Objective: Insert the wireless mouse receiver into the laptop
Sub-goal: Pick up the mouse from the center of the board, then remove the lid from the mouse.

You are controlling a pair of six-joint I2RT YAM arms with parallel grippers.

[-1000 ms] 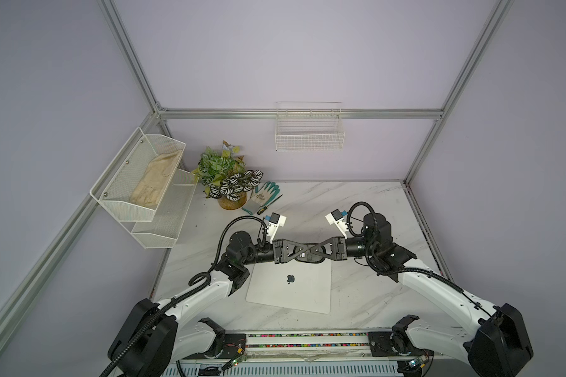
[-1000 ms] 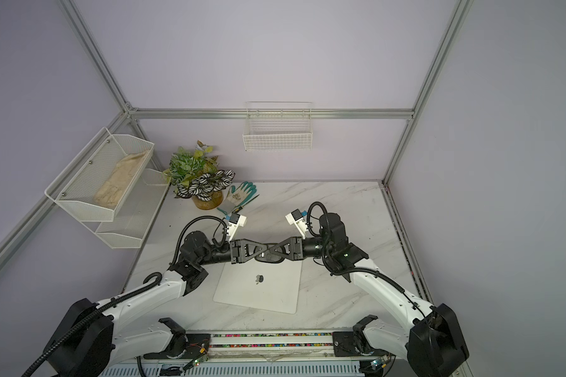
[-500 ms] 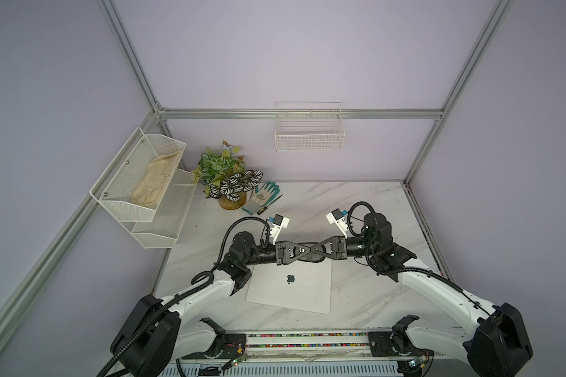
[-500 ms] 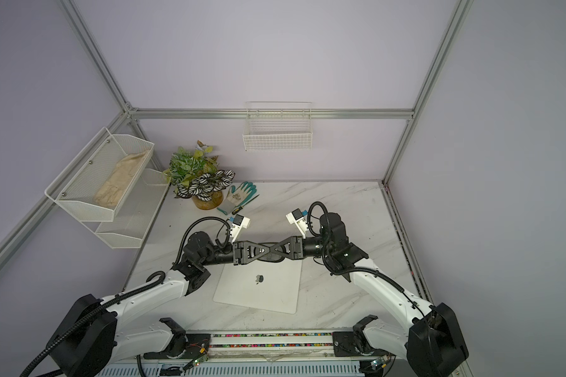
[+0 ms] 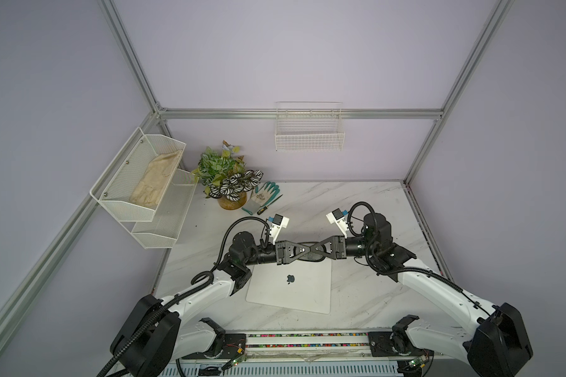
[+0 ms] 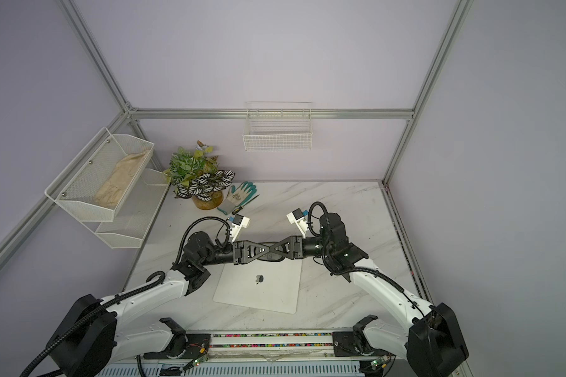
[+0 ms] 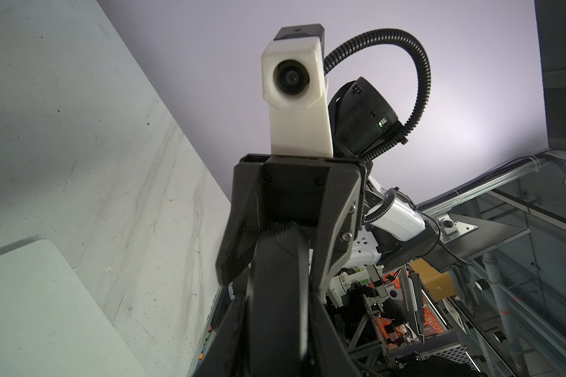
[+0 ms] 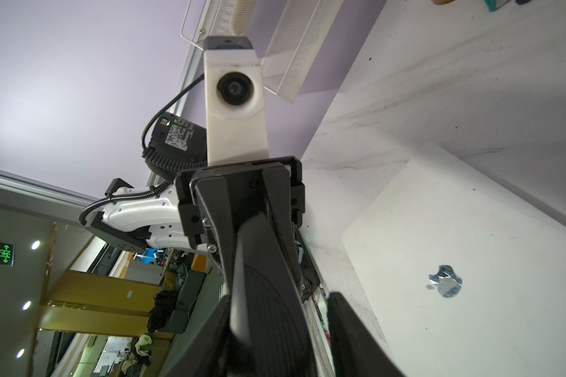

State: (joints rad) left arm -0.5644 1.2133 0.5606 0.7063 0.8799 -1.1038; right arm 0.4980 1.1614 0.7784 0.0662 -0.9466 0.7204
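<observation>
I see the marble tabletop (image 5: 356, 202) carrying the closed laptop (image 5: 303, 293), a potted plant (image 5: 225, 182), a glove (image 5: 264, 193) and a screwdriver (image 5: 269, 204).

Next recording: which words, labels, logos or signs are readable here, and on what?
No quotable words anywhere.
Apple logo, no lettering: laptop.
Green exit pictogram with arrows, wordless: wall sign, right wrist view.
Printed label with code square: left arm motor, too blurred to read.
Print on the glove: too small.

Closed silver-white laptop (image 5: 307, 293), flat, lid up.
</observation>
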